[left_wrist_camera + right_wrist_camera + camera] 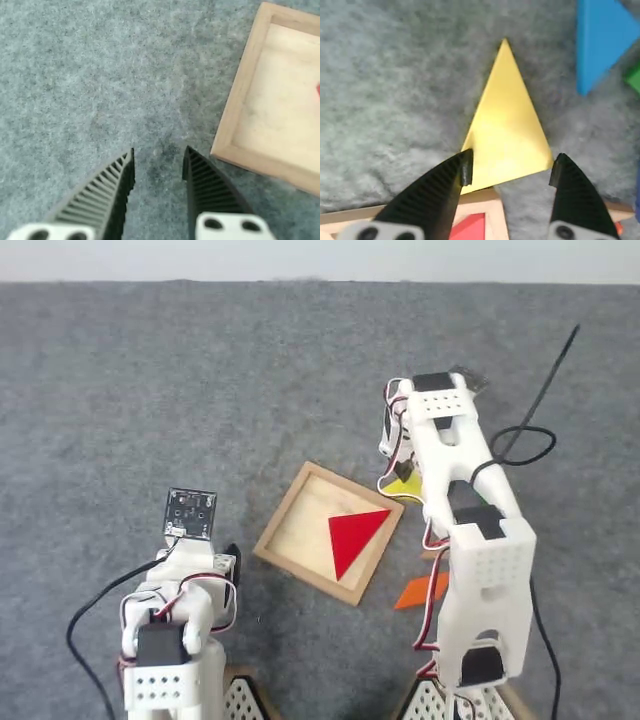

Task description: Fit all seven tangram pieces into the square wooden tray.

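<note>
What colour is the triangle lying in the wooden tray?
The triangle is red, clearest in the high view.

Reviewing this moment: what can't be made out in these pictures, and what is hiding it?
Yellow triangle, high view: mostly under the right arm.
Orange piece, high view: partly behind that arm, shape unclear.
Blue piece and green piece, right wrist view: cut by the picture's edge.
Wooden tray, left wrist view: cut by the edge.
Count of all seven pieces: cannot tell.

Red triangle (353, 536), yellow triangle (507, 130), blue piece (600, 40), pale wooden tray (281, 506); grey mat (150, 390)
</note>
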Controlling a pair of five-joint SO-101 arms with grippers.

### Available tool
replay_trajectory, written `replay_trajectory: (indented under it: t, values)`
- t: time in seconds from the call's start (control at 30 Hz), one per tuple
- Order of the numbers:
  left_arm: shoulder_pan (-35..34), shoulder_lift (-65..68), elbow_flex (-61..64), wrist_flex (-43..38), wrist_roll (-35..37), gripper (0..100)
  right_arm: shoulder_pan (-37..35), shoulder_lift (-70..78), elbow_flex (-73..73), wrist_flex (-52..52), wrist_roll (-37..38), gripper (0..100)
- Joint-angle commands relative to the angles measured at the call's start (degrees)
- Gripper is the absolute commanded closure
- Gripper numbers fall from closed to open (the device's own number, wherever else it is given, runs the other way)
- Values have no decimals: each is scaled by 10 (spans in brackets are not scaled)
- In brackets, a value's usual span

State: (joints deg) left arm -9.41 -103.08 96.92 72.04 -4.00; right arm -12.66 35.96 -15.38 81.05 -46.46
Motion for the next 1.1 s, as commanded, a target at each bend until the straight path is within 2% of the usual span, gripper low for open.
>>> replay_trajectory:
  t: [0.0,0.17,0.4,0.6,0.7,1.0,1.07]
  values:
    - [1,-16,-5,5,-4,847,-6,33,-25,-22,-8,735]
    - [1,-16,-5,5,-4,847,-5,50,-25,-18,-35,735]
    - [1,-16,-5,5,-4,847,11,50,-25,-19,-34,729]
    - [1,-16,-5,5,-4,847,10,50,-33,-24,-43,643]
    - [1,-16,-5,5,-4,847,18,51,-54,-19,-85,657]
    - [1,-16,-5,5,-4,847,38,56,-62,-24,-91,660]
    - [1,-16,-5,5,-4,847,38,56,-62,-24,-90,700]
